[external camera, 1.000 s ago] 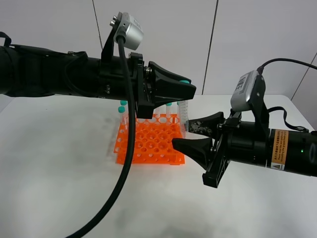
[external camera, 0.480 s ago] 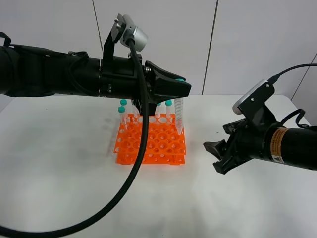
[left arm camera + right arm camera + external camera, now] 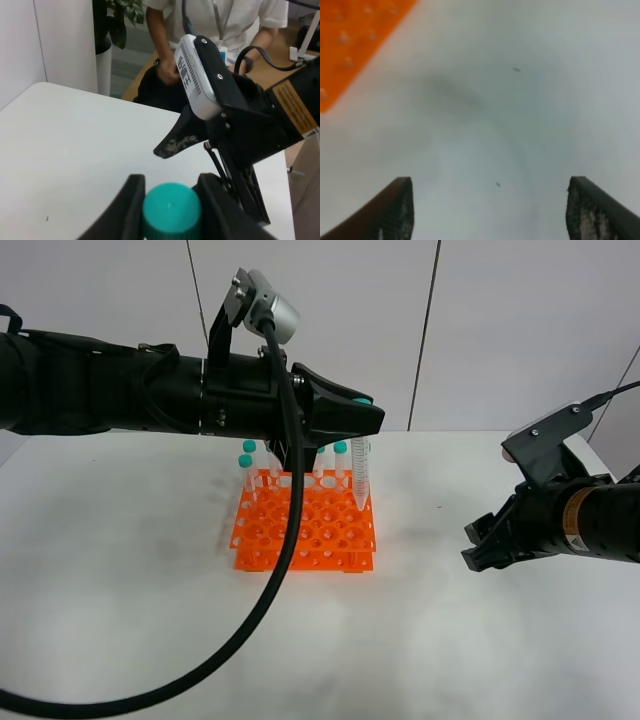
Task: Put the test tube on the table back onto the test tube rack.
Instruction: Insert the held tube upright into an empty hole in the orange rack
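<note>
The test tube (image 3: 360, 475) hangs upright, its teal cap (image 3: 171, 210) clamped between the fingers of my left gripper (image 3: 368, 418). Its pointed tip sits at the top plate of the orange test tube rack (image 3: 305, 532), near the back right corner; I cannot tell whether it is inside a hole. My right gripper (image 3: 478, 546) hovers low over the white table (image 3: 150, 620), well to the right of the rack. It is open and empty, and its two fingertips (image 3: 395, 210) stand wide apart in the right wrist view. A rack corner (image 3: 350, 40) shows in that view.
Several other teal-capped tubes (image 3: 246, 472) stand in the rack's back rows. The left arm's black cable (image 3: 270, 580) loops down in front of the rack. The right arm (image 3: 240, 125) fills the right side of the left wrist view. A person stands beyond the table.
The right arm has pulled back to the right, away from the rack and tube. The left gripper has shifted the tube slightly left, over the rack.
</note>
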Controlling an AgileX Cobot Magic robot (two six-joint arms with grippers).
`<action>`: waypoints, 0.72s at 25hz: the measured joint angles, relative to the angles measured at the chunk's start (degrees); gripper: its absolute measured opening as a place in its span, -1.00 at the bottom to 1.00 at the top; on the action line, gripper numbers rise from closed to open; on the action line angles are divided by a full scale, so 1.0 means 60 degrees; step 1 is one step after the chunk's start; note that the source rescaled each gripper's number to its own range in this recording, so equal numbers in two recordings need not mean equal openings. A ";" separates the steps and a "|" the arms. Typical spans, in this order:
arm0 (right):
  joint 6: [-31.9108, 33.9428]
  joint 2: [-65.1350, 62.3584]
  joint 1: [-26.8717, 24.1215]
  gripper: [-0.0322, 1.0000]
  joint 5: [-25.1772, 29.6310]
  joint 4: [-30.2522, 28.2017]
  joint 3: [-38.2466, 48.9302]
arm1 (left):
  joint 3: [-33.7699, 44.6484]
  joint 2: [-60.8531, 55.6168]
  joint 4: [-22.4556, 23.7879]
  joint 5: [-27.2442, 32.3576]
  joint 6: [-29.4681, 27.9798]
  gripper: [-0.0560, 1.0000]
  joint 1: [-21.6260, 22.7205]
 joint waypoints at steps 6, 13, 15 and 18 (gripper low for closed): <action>-0.1331 0.0000 0.0000 0.61 0.1897 0.2887 -0.0768 | 0.0000 0.0000 0.0000 0.0000 0.0000 -0.89 0.0000; -0.5015 0.0008 -0.0535 0.61 0.2603 0.7498 -0.1526 | 0.0000 0.0000 0.0000 0.0000 0.0000 -0.89 0.0000; -0.5150 0.0008 -0.0987 0.61 0.2635 0.7602 -0.1572 | 0.0000 0.0000 0.0000 0.0000 0.0000 -0.89 0.0000; -0.5243 -0.0047 -0.1704 0.61 0.3059 0.7338 -0.1584 | 0.0000 0.0000 0.0000 0.0000 0.0000 -0.89 0.0000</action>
